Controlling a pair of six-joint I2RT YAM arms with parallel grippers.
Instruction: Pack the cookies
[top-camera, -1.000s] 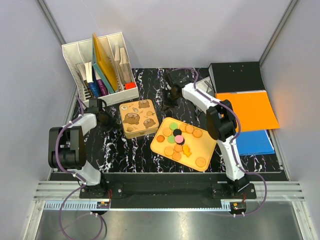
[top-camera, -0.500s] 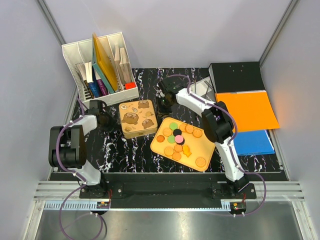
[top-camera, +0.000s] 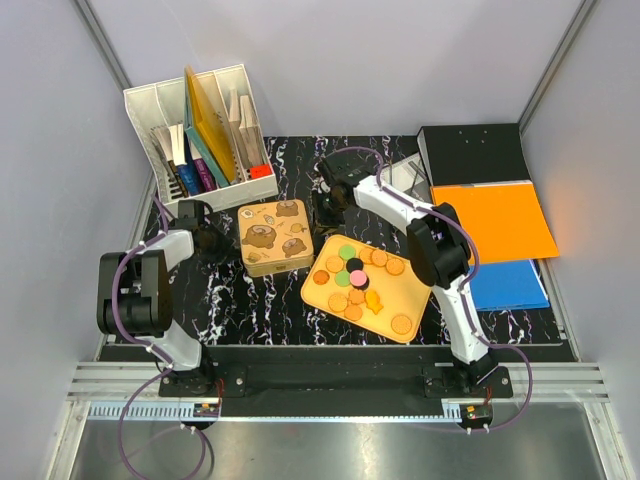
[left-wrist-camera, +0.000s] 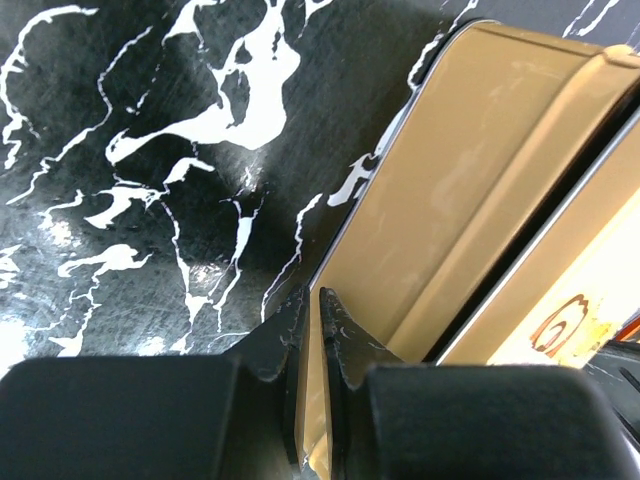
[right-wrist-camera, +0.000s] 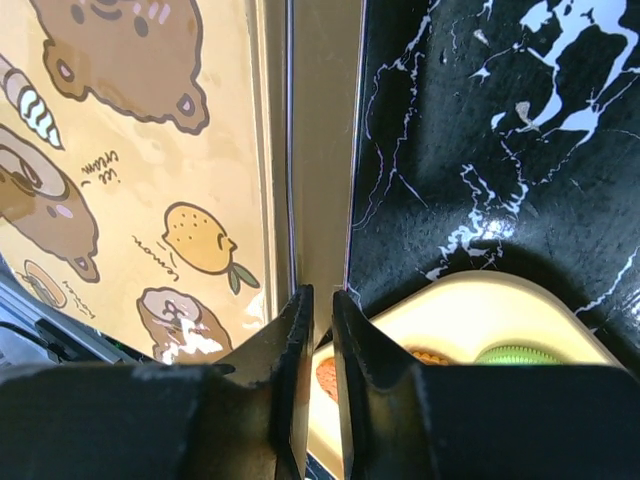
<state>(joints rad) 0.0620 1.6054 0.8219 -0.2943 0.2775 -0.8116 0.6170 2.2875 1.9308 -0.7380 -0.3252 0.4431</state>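
Tan tin (top-camera: 277, 236): left fingers (left-wrist-camera: 262, 352) shut empty against its side; right fingers (right-wrist-camera: 288, 345) nearly closed at opposite edge, grasp unclear.

A white file organizer (top-camera: 142, 104) stands at the far left corner of the black marbled tabletop (top-camera: 250, 300), with folders and books (top-camera: 207, 120) upright in its slots. Along the right edge, far to near, lie a black binder (top-camera: 470, 152), an orange folder (top-camera: 495, 220) and a blue folder (top-camera: 510, 285), each touching the next.
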